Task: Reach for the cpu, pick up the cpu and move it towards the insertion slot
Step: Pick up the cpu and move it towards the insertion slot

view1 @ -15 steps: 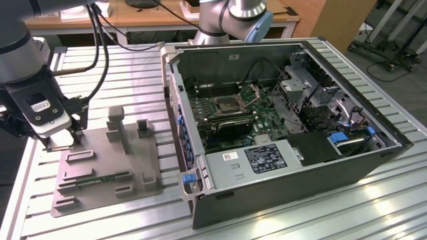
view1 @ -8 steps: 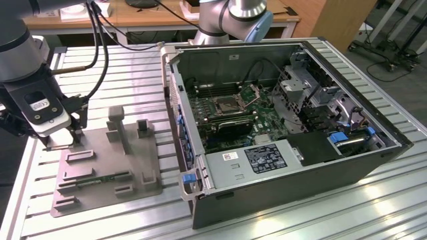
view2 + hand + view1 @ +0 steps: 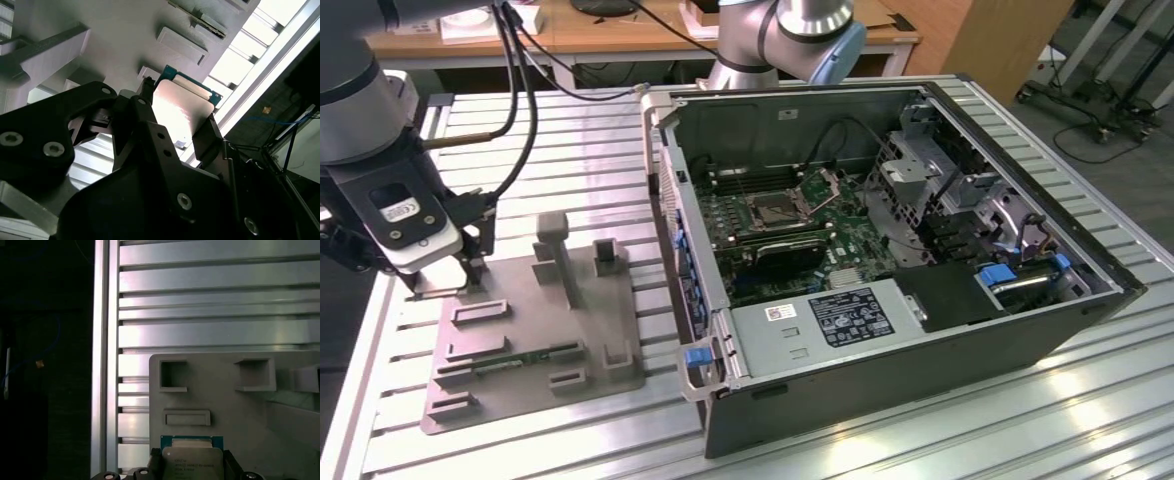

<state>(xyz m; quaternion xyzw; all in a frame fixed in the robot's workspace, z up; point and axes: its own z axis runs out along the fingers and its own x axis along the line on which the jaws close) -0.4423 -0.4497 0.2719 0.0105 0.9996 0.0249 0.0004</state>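
In the exterior view my gripper (image 3: 443, 285) is low over the far corner of the grey tray (image 3: 534, 400), at the exterior view's left. Both wrist views show the cpu (image 3: 180, 107) (image 3: 192, 462), a silver square with a blue-green rim. It sits between my two dark fingers (image 3: 145, 100), which press on its opposite edges. I cannot tell whether it has left the tray. The insertion slot (image 3: 781, 208) is a dark square socket inside the open computer case, well off to the exterior view's right. Its metal bracket (image 3: 829, 184) is tipped up.
The open case (image 3: 881, 330) has tall walls around the green motherboard. The tray carries upright posts (image 3: 555, 250), raised holders and a thin memory stick (image 3: 507, 358). The slatted metal table's edge (image 3: 105, 360) runs close beside the tray. A second arm's base (image 3: 781, 40) stands behind the case.
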